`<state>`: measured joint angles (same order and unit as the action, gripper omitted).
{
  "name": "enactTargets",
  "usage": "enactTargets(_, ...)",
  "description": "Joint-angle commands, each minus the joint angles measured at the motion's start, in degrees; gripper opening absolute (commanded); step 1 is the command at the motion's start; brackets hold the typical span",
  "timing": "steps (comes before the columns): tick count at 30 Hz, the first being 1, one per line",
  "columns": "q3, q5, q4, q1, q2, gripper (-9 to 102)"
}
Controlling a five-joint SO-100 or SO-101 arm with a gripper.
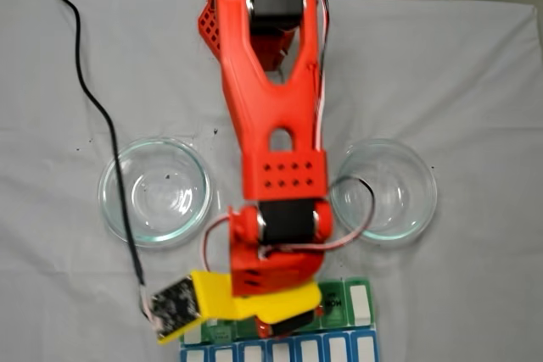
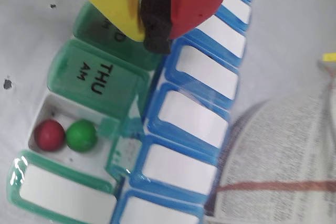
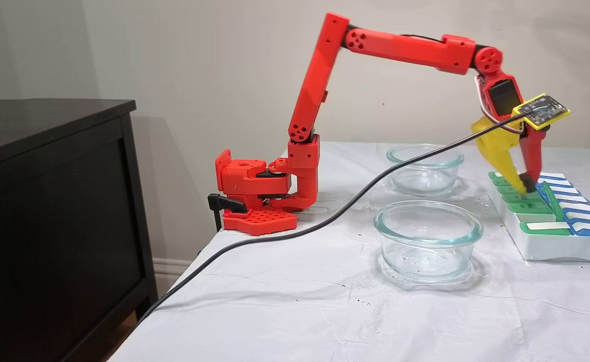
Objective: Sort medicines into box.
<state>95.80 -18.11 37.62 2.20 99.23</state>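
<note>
Medicines visible in wrist view: two, one glossy red ball (image 2: pixel 50 134) and one green ball (image 2: pixel 81 135), touching side by side in an open white cell at lower left. Pill box (image 2: pixel 197 72): one, long axis running lower left to upper right, green lids row beside blue row. Glass bowls: two (image 3: pixel 428 239) (image 3: pixel 424 168). Gripper (image 2: pixel 155 27) at top centre over the box, fingers clenched together on their black pads, nothing held.

One camera looks straight down, another from the side, the wrist view close above the box (image 2: pixel 173 129).
</note>
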Motion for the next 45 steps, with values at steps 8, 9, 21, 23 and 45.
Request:
enactTargets(8, 0.53, -0.09, -11.43, -4.13, 13.27, 0)
enactTargets(9, -1.05, 0.0, -9.58, -4.48, 11.95, 0)
enactTargets(21, -7.91, -2.81, -3.25, -8.53, 2.9, 0)
enactTargets(23, -7.56, -4.04, -2.02, -7.56, 2.64, 0)
enactTargets(45, -15.56, -5.54, 13.54, -5.89, -4.39, 0)
